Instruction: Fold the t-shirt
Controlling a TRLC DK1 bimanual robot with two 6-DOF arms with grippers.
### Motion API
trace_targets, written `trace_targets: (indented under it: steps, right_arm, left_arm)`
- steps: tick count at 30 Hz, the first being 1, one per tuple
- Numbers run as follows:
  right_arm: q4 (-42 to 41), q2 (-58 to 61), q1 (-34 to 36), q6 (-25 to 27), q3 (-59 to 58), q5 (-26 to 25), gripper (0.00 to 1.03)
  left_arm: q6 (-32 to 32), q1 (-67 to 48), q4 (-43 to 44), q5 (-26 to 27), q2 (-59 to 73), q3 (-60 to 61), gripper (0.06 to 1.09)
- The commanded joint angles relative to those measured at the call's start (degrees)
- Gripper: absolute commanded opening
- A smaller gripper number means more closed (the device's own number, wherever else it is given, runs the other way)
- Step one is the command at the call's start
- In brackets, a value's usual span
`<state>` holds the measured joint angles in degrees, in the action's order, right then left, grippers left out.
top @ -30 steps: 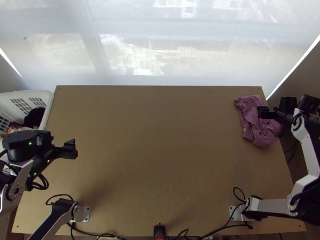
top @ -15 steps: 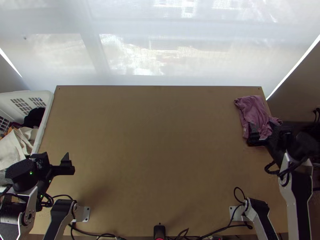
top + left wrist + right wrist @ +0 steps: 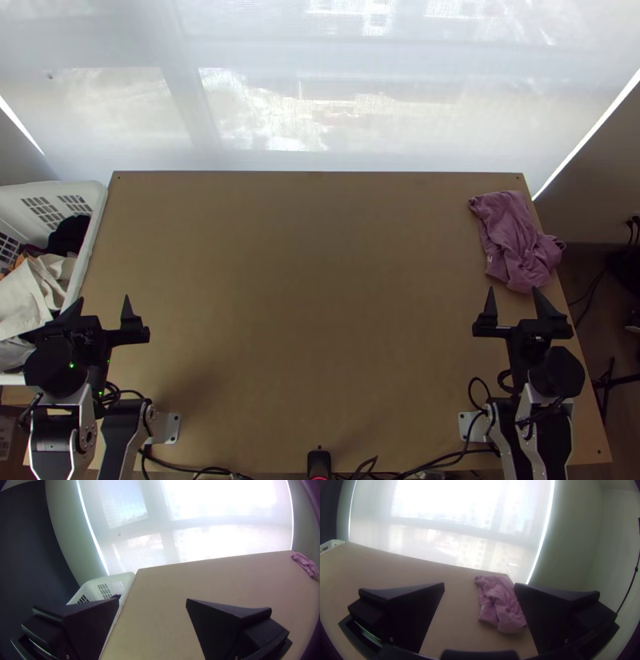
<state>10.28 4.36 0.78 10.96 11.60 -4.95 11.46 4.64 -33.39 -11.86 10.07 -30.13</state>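
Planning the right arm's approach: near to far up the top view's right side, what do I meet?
Right arm's base plate, open right gripper, bunched pink t-shirt, far table edge, pale window blind.

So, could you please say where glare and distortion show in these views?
Top view: daylight glows through the blind, soft shadows on the table; left wrist view: blind largely washed out, side edges bowed; right wrist view: similar glare, corners dark.
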Motion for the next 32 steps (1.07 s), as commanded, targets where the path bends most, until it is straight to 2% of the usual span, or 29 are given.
trace_targets:
  steps: [1, 4, 6, 32]
  right_arm:
    - [0.1, -4.6, -1.7, -4.2, -5.8, -2.3, 0.98]
    - [1.1, -4.6, -1.7, -8.7, -6.0, -2.3, 0.98]
    - [2.3, -4.5, -1.5, -11.5, -6.1, -2.1, 0.98]
    - [2.2, -4.5, -1.1, -11.6, -6.1, -2.1, 0.98]
  left_arm:
    - [0.8, 2.6, 6.3, -0.4, -10.0, 9.6, 1.04]
    - [-2.2, 2.9, 1.5, -0.4, -10.1, 11.7, 1.04]
    - [-2.5, 3.0, 2.0, -0.4, -10.2, 14.0, 1.04]
    - [-3.7, 6.3, 2.7, 0.8, -10.2, 15.6, 1.04]
